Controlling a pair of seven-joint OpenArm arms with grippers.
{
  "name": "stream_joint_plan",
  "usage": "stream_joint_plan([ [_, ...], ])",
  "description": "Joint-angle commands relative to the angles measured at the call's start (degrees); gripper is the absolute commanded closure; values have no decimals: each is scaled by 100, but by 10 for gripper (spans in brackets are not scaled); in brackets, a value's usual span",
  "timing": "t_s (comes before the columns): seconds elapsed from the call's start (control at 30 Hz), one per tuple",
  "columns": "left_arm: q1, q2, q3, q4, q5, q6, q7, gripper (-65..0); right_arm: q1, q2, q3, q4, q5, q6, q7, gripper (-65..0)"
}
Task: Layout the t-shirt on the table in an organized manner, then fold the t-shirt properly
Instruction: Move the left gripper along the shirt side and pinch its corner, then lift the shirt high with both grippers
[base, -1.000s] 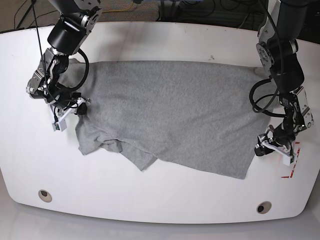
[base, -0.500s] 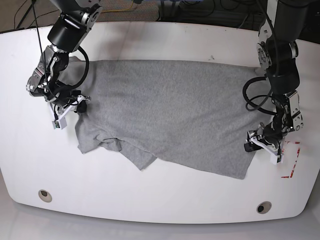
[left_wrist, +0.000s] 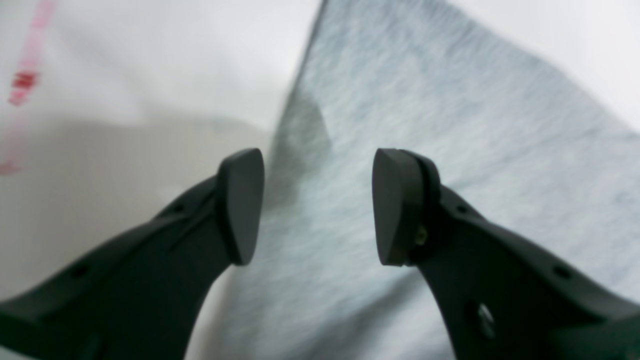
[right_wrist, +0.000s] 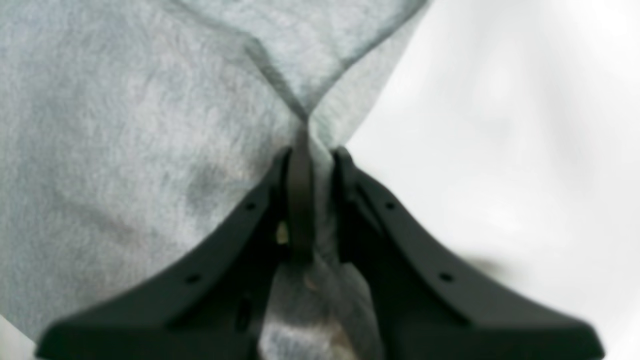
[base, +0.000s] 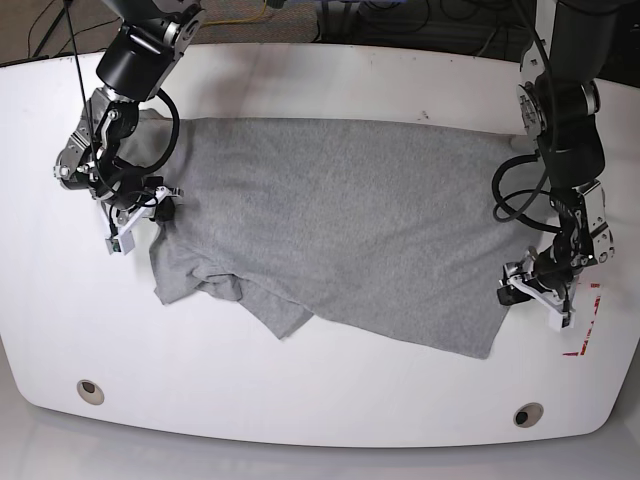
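The heather-grey t-shirt (base: 340, 225) lies spread over the white table (base: 300, 395), its front left part bunched in folds. In the base view my right gripper (base: 163, 207) is at the shirt's left edge. The right wrist view shows that gripper (right_wrist: 307, 170) shut on a pinched ridge of the t-shirt (right_wrist: 125, 125). My left gripper (base: 512, 288) is at the shirt's right edge. In the left wrist view it (left_wrist: 317, 205) is open, straddling the edge of the t-shirt (left_wrist: 450, 125), one finger over bare table (left_wrist: 125, 75), nothing gripped.
A red tape mark (base: 585, 340) lies just right of my left gripper and shows blurred as the tape mark (left_wrist: 22, 82) in the left wrist view. Two grommet holes (base: 90, 390) (base: 527, 414) sit near the front edge. Cables run behind the table's far edge.
My left gripper has barely moved at the shirt's right edge, still open. My right gripper has stayed in place, still holding the shirt's left edge.
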Motion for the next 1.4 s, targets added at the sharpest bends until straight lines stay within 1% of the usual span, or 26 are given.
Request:
stream_joint_plan([
  [0.0,-128,-105,-6,76,-60,-11,-106,-315,99,81,-1,122,98,10,65,-57],
  [0.13,-23,-105,-6,67,-42,-11,-106,-315,108,81,-1,122,98,10,65,-57],
  [0.37,83,-61,-6,67,239,-11,-98,-317,108,81,-1,122,98,10,65,-57],
  [0.5,83,124,-6,67,257,-11,-80,-315,108,81,-10,122,98,10,65,-57],
  [0.67,65,177,-6,67,239,-11,-62,-311,108,81,-10,157,98,10,65,-57],
  [0.73,48,282,-6,76,248,-11,-62,-304,108,81,-10,201,98,10,65,-57],
  [0.77,48,326,2,76,257,-11,-54,-296,108,81,-10,210,98,10,65,-57],
  [0.83,30,388,11,111,257,-19,-18,-257,108,81,-10,210,98,10,65,-57],
  [0.93,-5,467,108,120,257,-19,61,-193,108,81,-10,210,98,10,65,-57],
  [0.97,-93,484,257,111,257,-19,61,-160,108,81,-10,210,98,10,65,-57],
  [1.1,-181,502,591,120,230,-19,61,-94,108,81,-10,227,98,10,65,-57],
  [1.2,-216,502,627,120,230,-19,61,-42,108,81,-10,262,90,10,65,-57],
  [1.3,-225,502,627,129,230,-11,61,-10,108,90,-10,271,90,10,65,-57],
  [1.37,-242,502,618,146,222,-11,61,-8,108,98,-10,271,90,10,65,-55],
])
